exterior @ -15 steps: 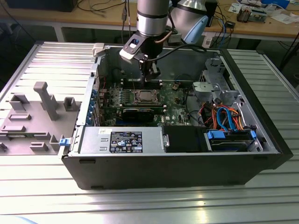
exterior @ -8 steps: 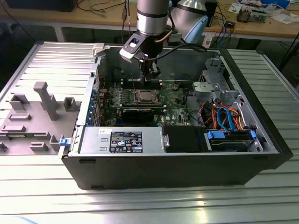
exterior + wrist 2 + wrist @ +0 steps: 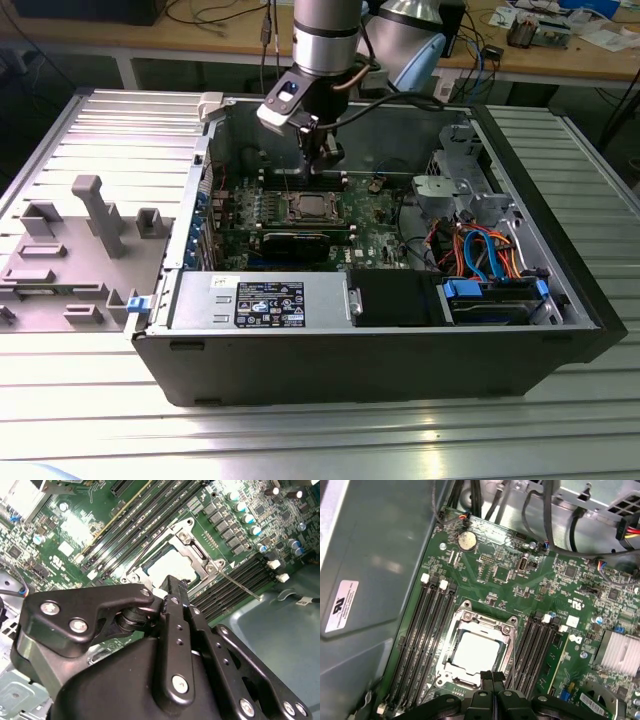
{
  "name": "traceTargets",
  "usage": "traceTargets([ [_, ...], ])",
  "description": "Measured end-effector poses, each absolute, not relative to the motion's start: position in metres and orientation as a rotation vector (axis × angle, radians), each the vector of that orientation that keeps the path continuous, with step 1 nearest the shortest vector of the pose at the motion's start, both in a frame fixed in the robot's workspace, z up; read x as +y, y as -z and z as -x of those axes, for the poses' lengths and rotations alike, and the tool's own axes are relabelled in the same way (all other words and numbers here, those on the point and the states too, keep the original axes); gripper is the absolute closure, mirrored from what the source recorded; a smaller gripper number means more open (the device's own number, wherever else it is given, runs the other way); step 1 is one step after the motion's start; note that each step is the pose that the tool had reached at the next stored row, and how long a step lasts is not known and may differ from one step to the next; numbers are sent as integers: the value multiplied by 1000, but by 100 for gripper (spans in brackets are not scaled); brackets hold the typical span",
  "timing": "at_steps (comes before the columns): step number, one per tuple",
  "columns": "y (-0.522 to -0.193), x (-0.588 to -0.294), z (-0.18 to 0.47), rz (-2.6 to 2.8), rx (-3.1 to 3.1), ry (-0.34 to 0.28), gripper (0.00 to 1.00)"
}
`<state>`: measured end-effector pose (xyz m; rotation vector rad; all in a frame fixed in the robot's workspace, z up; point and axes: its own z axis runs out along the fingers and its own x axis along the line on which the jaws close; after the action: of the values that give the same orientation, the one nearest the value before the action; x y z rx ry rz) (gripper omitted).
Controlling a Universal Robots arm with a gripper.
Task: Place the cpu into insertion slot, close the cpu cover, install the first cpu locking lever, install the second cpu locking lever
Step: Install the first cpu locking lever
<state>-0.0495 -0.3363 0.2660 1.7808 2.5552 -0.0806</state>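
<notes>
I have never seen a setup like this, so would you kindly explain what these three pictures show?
The machine is a robot arm reaching into an open computer case that lies on a ribbed metal table. The exterior view looks at the whole scene from outside; both wrist views come from cameras riding on the arm, looking down at the green motherboard. The black pincer at the arm's tip is shut, holds nothing, and hovers by the silver cpu, which already sits on the board with the cpu cover lying as a metal frame around it.
</notes>
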Motion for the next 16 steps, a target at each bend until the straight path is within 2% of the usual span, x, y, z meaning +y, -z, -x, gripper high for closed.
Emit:
traceTargets([
  [16,-266,-336,49,-1629,2651,78,89],
])
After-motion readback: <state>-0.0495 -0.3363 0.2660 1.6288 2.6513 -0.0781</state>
